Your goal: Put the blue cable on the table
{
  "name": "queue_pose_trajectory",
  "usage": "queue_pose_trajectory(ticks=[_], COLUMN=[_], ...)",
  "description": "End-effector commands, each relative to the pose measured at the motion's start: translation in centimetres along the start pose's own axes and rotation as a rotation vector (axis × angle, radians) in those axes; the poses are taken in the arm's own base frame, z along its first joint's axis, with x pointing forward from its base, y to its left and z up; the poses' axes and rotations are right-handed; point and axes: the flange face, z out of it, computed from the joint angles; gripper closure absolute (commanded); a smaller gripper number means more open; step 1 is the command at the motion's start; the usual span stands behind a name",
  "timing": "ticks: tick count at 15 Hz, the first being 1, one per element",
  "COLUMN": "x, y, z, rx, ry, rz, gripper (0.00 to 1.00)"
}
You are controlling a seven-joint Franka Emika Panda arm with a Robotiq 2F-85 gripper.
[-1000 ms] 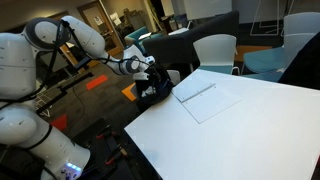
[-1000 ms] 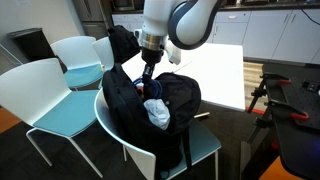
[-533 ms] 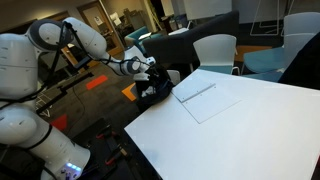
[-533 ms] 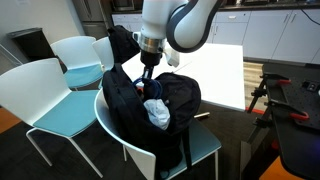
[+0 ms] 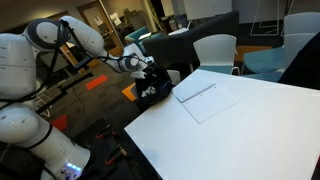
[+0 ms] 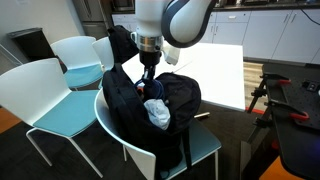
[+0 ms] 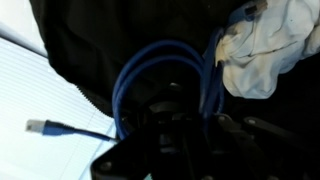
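Now the jaws are down in the soft black bag [image 6: 125, 100], right by the thin dark-blue looped cable [image 7: 122, 95]. I cannot tell if they pinch it. Next it must be lifted over to the big white tabletop [image 5: 240, 130].

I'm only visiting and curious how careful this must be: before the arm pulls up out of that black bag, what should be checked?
1. Gripper down inside the open black bag: ok.
2. Blue cable in sight: ok, its loops and plug end show in the wrist view.
3. Firm hold on the cable: cannot tell, since the gripper is dark and blurred there.
4. Cable free of the white cloth: cannot tell, because the cloth lies right beside one loop.
5. Bare room on the white table: ok, next to the pale sheet.
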Motion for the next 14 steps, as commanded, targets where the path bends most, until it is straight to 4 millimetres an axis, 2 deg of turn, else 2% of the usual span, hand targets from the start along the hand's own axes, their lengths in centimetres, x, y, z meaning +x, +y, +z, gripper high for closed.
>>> queue_pose_trajectory(ticks=[1,6,11,14], x=[-1.3,-3.1,-7.0,-10.1], y=[0.5,2.9,7.4,10.8], z=[-5.3,-12.1,-18.2,-20.8], rx=[-0.083,-0.221,-0.337,-0.388], ry=[-0.072,-0.12,-0.178,-0.233], rz=[0.099,0.23,0.411,0.54], gripper=[0.99,0.99,0.99,0.99])
